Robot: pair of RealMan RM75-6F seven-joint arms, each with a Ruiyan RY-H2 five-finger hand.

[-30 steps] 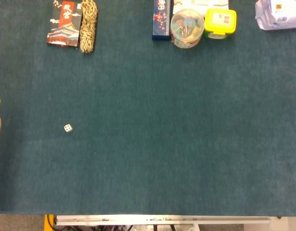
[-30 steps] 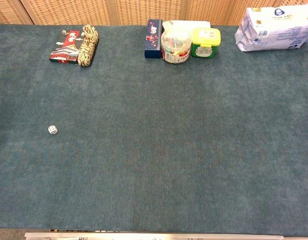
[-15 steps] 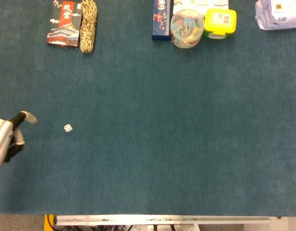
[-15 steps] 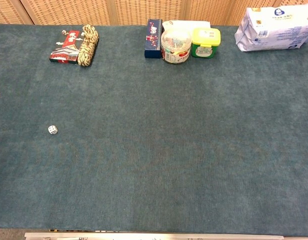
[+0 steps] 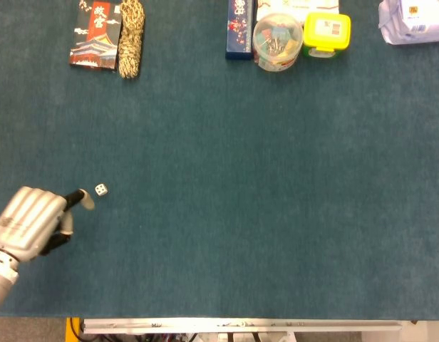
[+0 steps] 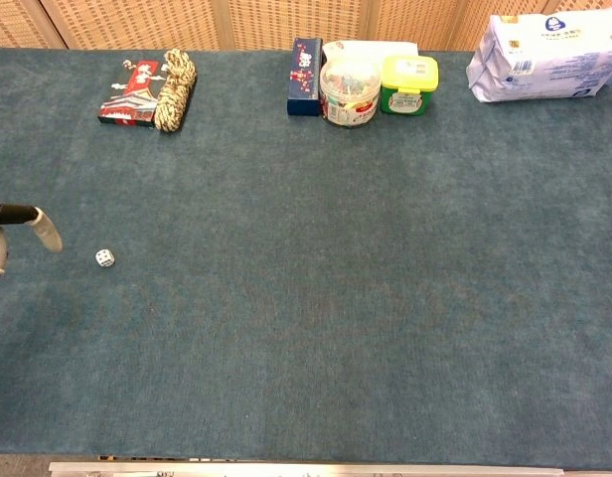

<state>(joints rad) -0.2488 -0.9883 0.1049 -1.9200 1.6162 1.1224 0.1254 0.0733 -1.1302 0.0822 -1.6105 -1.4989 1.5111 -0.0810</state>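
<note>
A small white die (image 5: 100, 189) lies on the teal table cloth (image 5: 241, 199) at the left; the chest view shows the die (image 6: 105, 257) too. My silver left hand (image 5: 33, 222) hovers just left of and below it, back upward, holding nothing. One dark finger with a pale tip (image 5: 85, 199) reaches toward the die and stops a little short of it. In the chest view only the fingers (image 6: 46, 231) of my left hand (image 6: 8, 237) show at the left edge, spread apart. My right hand appears in neither view.
Along the far edge stand a black and red box (image 5: 96, 33) with a rope bundle (image 5: 132, 37) beside it, a blue box (image 5: 239, 28), a clear jar of clips (image 5: 277, 43), a yellow-lidded tub (image 5: 326, 33) and a white pack (image 5: 412, 20). The table's near edge (image 5: 241, 325) runs along the bottom.
My left hand has come in from the left edge, moving right and toward the die. The die has stayed where it was.
</note>
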